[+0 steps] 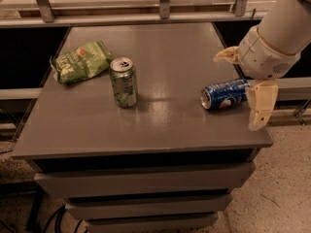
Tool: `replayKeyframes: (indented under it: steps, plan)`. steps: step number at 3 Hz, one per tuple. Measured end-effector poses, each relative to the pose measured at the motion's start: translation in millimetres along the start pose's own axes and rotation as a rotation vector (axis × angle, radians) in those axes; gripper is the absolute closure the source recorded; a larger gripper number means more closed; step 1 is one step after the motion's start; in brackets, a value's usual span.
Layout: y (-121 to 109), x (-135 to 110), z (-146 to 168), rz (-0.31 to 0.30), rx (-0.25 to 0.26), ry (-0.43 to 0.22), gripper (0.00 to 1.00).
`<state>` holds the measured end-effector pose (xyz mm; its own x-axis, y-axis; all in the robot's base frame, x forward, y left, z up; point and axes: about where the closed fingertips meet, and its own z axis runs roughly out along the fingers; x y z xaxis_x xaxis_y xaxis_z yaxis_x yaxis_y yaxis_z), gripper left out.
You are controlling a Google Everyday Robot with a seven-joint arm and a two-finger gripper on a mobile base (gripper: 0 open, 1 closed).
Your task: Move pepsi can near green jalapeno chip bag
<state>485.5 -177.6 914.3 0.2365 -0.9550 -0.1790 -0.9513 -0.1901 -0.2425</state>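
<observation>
The pepsi can [224, 95] is blue and lies on its side near the right edge of the grey table [160, 125], silver top facing left. The green jalapeno chip bag [80, 62] lies crumpled at the back left of the table. My gripper [243, 83] hangs at the table's right edge, just above the right end of the pepsi can. It is open, with one finger [226, 55] behind the can and the other [260, 106] in front of it and to the right. It holds nothing.
A green soda can [123, 82] stands upright between the chip bag and the pepsi can, close to the bag. A metal rail with posts [160, 4] runs behind the table. Drawers sit under the tabletop, with speckled floor [277, 193] to the right.
</observation>
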Motion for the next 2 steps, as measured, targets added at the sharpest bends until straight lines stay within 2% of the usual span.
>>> replayKeyframes:
  steps: [2]
  plan:
    - [-6,4,22,-0.016,-0.034,0.018,0.0]
